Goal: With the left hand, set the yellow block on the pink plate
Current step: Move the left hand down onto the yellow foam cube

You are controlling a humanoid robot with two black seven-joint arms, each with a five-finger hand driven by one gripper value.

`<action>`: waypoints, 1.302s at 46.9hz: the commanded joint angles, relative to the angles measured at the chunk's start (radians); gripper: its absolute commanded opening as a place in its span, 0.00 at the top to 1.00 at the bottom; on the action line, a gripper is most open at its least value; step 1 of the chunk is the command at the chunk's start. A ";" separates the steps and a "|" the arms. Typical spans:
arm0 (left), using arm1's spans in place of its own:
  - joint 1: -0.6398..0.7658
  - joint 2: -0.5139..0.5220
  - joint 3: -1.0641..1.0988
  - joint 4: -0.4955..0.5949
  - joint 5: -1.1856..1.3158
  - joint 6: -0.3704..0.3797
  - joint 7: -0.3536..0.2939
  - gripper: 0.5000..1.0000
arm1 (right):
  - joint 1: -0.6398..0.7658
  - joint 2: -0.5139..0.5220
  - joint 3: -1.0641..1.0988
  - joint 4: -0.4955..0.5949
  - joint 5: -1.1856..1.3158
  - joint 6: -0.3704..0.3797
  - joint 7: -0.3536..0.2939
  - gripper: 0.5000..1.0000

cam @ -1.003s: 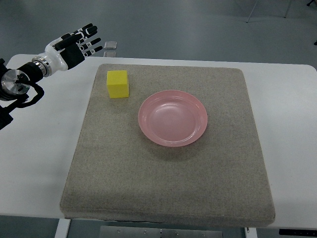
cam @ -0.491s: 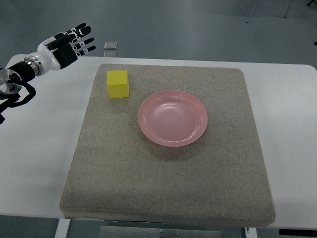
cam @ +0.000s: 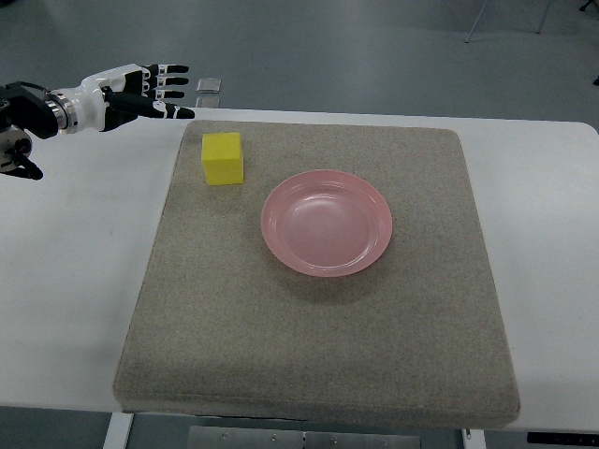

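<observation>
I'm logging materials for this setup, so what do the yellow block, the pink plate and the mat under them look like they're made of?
Yellow block: probably foam or sponge, matte, with a slightly grainy face and no shine.
Pink plate: likely plastic, smooth and glossy, with soft highlights in the bowl.
Mat: looks like felt or short-pile carpet, grey-beige and speckled, fuzzy and non-reflective.

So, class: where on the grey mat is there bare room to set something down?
The whole near half of the mat is bare, as is the strip right of the pink plate. It is tighter at the far left corner, around the yellow block, with the left hand nearby.
</observation>
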 commanded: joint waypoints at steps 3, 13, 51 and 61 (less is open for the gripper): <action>-0.031 0.017 0.005 -0.052 0.214 0.000 -0.025 0.02 | 0.000 0.000 0.000 0.000 0.000 0.001 0.001 0.15; -0.077 0.025 0.011 -0.150 0.507 0.000 -0.025 0.02 | 0.000 0.000 0.000 0.000 0.000 0.001 0.001 0.15; -0.063 -0.165 0.032 -0.074 0.972 0.075 -0.017 0.04 | 0.000 0.000 0.000 0.000 0.000 0.001 -0.001 0.15; -0.063 -0.170 0.042 -0.035 0.974 0.077 -0.017 0.12 | 0.000 0.000 0.000 0.000 0.000 -0.001 0.001 0.15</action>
